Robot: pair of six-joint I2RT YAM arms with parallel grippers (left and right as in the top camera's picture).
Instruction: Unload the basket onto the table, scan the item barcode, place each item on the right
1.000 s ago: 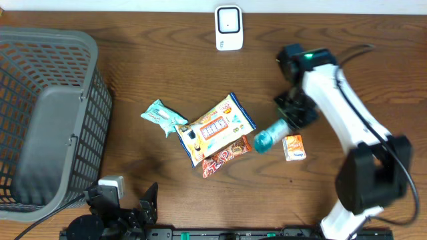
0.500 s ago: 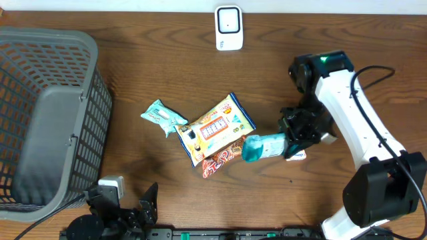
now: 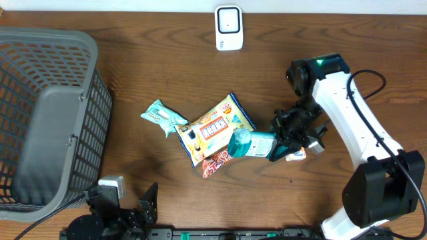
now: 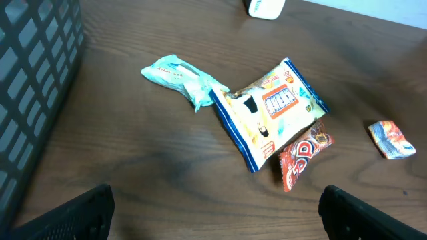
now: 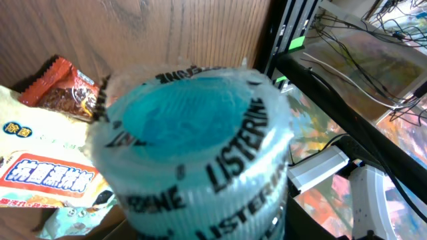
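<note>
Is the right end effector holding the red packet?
No, the right end effector grips the Listerine bottle; the red packet lies on the table.

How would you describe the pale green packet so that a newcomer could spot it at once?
From the grey basket on the left, look right toward the middle. The pale green packet is the first wrapper you meet, lying by the left corner of the yellow-and-blue bag. It is the only mint-coloured wrapper; its neighbours are yellow and red.
</note>
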